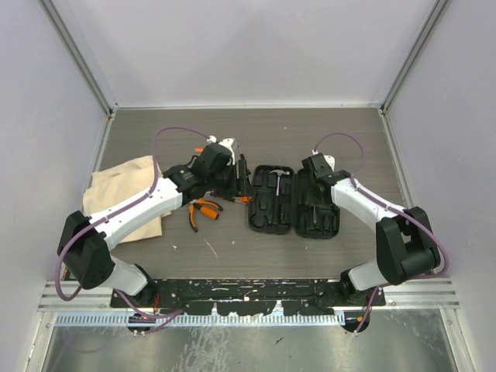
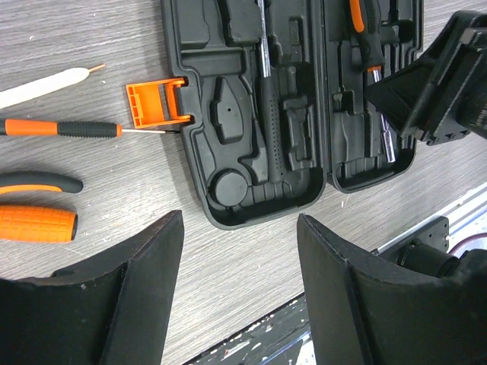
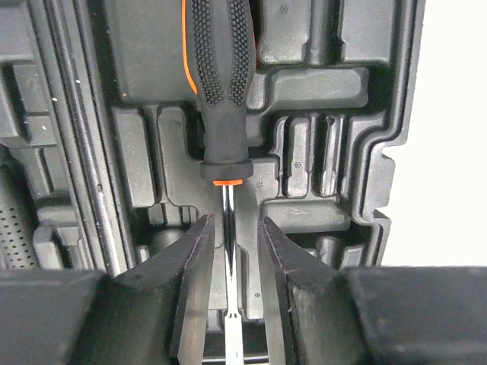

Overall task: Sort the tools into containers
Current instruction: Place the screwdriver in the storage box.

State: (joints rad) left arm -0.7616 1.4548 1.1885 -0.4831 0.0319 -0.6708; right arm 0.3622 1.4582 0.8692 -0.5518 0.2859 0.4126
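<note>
Though my right gripper point(image 3: 236, 228) has its fingers down on either side of the screwdriver point(image 3: 221, 76), they are parted a little and I see a sliver of gap between each pad and the steel shaft, so they flank it without pinching. That screwdriver lies lengthwise in a moulded slot of the tool case point(image 1: 267, 209), black-and-orange handle away from the wrist and blade running back between the fingers. It sits in the right-hand half of the opened case. My left gripper point(image 2: 240, 219) hangs above the bare table point(image 2: 91, 38) just short of the case's rounded end, fingers spread wide with nothing between them. From that wrist I look into the other half of the case, where the hammer point(image 2: 270, 114) rests in its recess, dotted black grip towards me; the remaining slots I can see in that half are unfilled. An orange latch point(image 2: 156, 103) sticks out from the case's side, flipped back. Beside it on the table lies the thin driver point(image 2: 61, 128), its steel tip reaching almost to the latch, with a pale stick point(image 2: 46, 82) next to it. The pliers point(image 1: 203, 211) lie on the table between the case and the cloth bag point(image 1: 124, 194). The bag is slumped flat at the table's left, partly under my left arm, and I cannot tell what, if anything, is inside it.
</note>
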